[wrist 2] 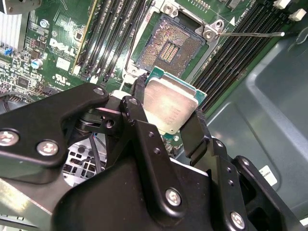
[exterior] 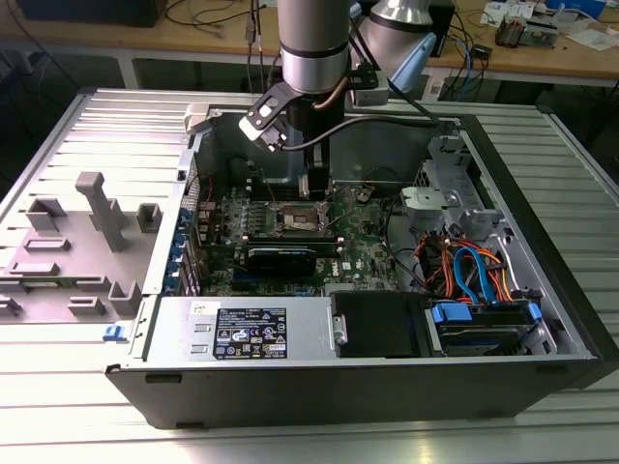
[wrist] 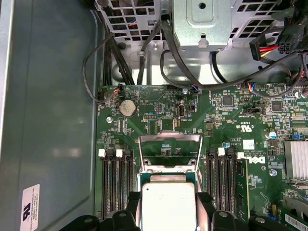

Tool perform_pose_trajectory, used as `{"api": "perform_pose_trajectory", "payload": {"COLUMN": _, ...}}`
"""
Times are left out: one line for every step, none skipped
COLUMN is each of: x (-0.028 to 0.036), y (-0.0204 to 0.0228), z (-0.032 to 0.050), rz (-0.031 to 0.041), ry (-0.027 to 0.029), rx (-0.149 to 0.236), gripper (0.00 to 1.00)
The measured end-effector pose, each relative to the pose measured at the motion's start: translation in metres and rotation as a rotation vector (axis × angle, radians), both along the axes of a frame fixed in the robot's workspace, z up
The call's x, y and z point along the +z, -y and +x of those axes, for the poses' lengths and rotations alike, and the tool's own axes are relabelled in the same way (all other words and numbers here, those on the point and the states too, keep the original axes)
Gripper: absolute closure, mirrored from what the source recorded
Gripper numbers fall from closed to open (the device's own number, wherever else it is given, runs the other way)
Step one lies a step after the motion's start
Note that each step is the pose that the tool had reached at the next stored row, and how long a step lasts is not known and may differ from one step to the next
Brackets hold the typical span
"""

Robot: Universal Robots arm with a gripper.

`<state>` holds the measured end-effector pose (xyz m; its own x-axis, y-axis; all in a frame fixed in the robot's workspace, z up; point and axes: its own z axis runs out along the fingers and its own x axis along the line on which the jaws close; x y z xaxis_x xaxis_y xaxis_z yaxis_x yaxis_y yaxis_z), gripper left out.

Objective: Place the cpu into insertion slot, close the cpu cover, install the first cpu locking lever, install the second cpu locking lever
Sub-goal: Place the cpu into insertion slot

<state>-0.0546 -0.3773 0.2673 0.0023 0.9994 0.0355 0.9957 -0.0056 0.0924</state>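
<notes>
In both wrist views my gripper (wrist 2: 168, 105) (wrist: 168, 204) is shut on the cpu (wrist 2: 169, 98) (wrist: 168, 199), a small square chip with a silvery top, pinched at two opposite edges by the black fingers (wrist 2: 137, 96). The chip hangs slightly tilted just above and beside the insertion slot (wrist 2: 168, 45), whose dark contact field lies bare. The cpu cover (wrist: 168, 138) stands swung up behind the chip. A thin locking lever (wrist 2: 250, 34) sticks out sideways from the socket's corner. In the exterior view the gripper (exterior: 314, 186) hovers over the slot (exterior: 295, 220) inside the open computer case.
Long black memory slots (wrist: 115, 178) flank the socket on both sides. A coin battery (wrist: 127, 108), a finned heatsink (wrist: 296, 159) and a metal drive cage (wrist: 202, 24) with cables lie nearby. The power supply (exterior: 251, 329) and orange-blue cables (exterior: 474, 271) fill the case's near side.
</notes>
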Motion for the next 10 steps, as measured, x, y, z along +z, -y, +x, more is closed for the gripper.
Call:
{"api": "perform_pose_trajectory", "payload": {"x": 0.0000, "y": 0.0000, "z": 0.0000, "rz": 0.0000, "ry": 0.0000, "rx": 0.000, "gripper": 0.45}}
{"api": "perform_pose_trajectory", "payload": {"x": 0.0000, "y": 0.0000, "z": 0.0000, "rz": 0.0000, "ry": 0.0000, "rx": 0.000, "gripper": 0.45}}
{"api": "perform_pose_trajectory", "payload": {"x": -0.0001, "y": 0.0000, "z": 0.0000, "rz": 0.0000, "ry": 0.0000, "rx": 0.000, "gripper": 0.45}}
{"api": "perform_pose_trajectory", "payload": {"x": -0.0002, "y": 0.0000, "z": 0.0000, "rz": 0.0000, "ry": 0.0000, "rx": 0.000, "gripper": 0.45}}
{"api": "perform_pose_trajectory", "payload": {"x": -0.0005, "y": 0.0000, "z": -0.0006, "rz": 0.0001, "ry": 0.0001, "rx": 0.000, "gripper": 0.45}}
{"api": "perform_pose_trajectory", "payload": {"x": -0.0009, "y": 0.0000, "z": -0.0009, "rz": 0.0002, "ry": 0.0002, "rx": 0.000, "gripper": 0.45}}
{"api": "perform_pose_trajectory", "payload": {"x": -0.0014, "y": -0.0001, "z": -0.0013, "rz": 0.0001, "ry": 0.0001, "rx": 0.000, "gripper": 0.45}}
{"api": "perform_pose_trajectory", "payload": {"x": -0.0021, "y": 0.0000, "z": -0.0021, "rz": -0.0001, "ry": 0.0001, "rx": 0.000, "gripper": 0.45}}
{"api": "perform_pose_trajectory", "payload": {"x": -0.0030, "y": 0.0000, "z": -0.0030, "rz": -0.0001, "ry": 0.0001, "rx": 0.001, "gripper": 0.45}}
{"api": "perform_pose_trajectory", "payload": {"x": -0.0049, "y": 0.0000, "z": -0.0041, "rz": -0.0002, "ry": 0.0000, "rx": 0.001, "gripper": 0.45}}
